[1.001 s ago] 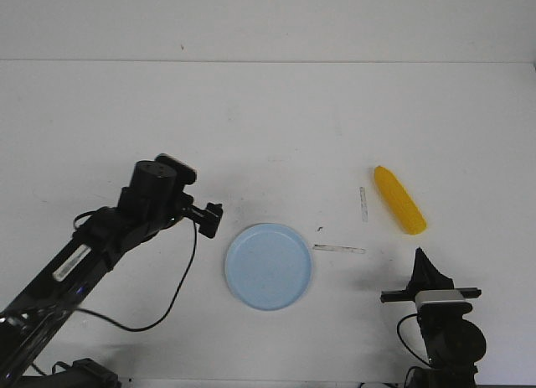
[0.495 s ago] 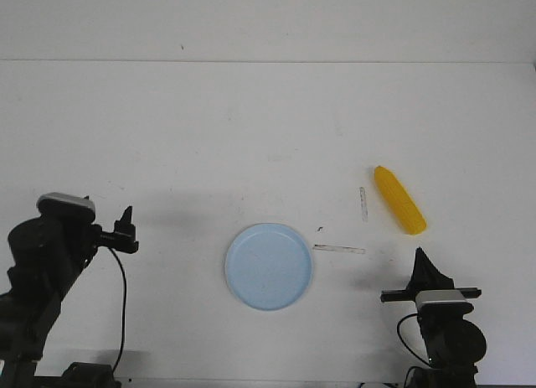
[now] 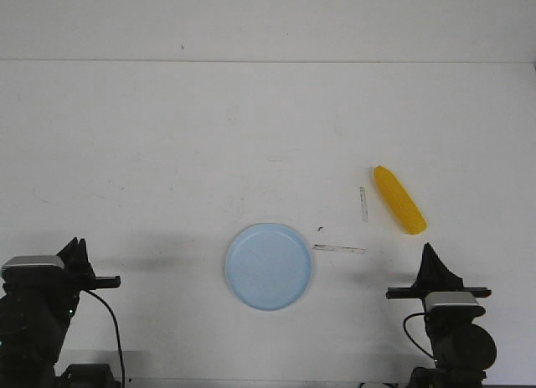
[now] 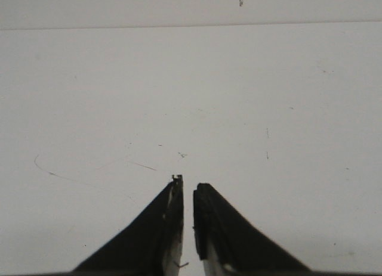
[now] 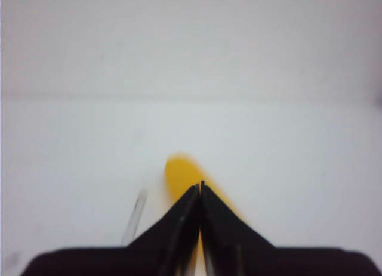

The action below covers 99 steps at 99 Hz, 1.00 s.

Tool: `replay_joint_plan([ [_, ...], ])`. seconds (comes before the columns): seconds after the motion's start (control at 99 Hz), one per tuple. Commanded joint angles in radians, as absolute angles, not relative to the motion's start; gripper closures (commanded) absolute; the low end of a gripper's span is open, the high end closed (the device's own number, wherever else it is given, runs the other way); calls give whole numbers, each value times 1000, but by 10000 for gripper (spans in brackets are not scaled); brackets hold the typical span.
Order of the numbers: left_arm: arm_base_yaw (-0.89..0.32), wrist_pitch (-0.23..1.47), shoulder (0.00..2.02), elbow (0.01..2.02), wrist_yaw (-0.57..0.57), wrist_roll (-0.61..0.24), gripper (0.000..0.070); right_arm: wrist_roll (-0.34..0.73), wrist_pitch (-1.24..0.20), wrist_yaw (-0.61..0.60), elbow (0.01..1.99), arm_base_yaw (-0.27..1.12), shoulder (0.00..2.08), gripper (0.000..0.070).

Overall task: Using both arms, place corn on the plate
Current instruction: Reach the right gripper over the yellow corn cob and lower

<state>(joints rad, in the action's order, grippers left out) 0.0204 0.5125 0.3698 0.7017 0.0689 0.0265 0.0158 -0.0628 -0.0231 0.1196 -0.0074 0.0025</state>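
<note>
Nearest, the left gripper (image 3: 74, 252) sits pulled back left of the plate (image 3: 268, 266), jaws nearly together, empty; a second ago it reached close beside the plate's rim. The right gripper (image 3: 432, 261), pinched closed on nothing, waits right of the plate. Farther, beyond it, lies the corn (image 3: 399, 199). It should open wide and straddle the cob's middle.

Two black arms, left arm (image 3: 33, 308), right arm (image 3: 452, 329), grey-white wrist camera blocks, pointed black fingers (image 4: 161, 228), dangling black cables
</note>
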Motion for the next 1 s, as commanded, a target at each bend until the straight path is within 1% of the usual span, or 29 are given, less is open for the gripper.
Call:
replay_joint_plan([
  [0.0,22,508,371,709,72,2,698,17,-43,-6,195,-7,2,698],
  [0.071,21,505,371,709,72,-16,700,-4,-27,9,275,-7,26,699],
  [0.162,21,494,372,709,72,-28,700,-5,21,7,382,-7,88,699],
  [0.232,21,489,372,709,72,-28,700,-4,39,-6,477,-6,167,698],
  [0.313,18,485,372,709,72,-28,700,-4,20,-41,599,-6,287,698],
  [0.374,12,484,372,709,72,-28,700,-5,-39,-70,704,-6,386,698],
  [0.515,-2,485,372,709,72,-27,700,-5,-245,-96,954,-6,632,697],
  [0.586,-6,485,372,709,72,-28,700,-6,-355,-123,1066,-6,744,670],
  [0.647,-8,485,372,709,72,-28,700,-27,-442,-137,1148,-6,844,607],
  [0.748,-9,483,372,709,71,-28,700,-64,-550,-138,1240,-6,981,448],
  [0.879,-9,474,372,709,71,-28,700,-105,-594,-139,1269,-6,1119,249],
  [0.99,-9,471,372,709,71,-28,700,-170,-641,-139,1269,-6,1215,136],
])
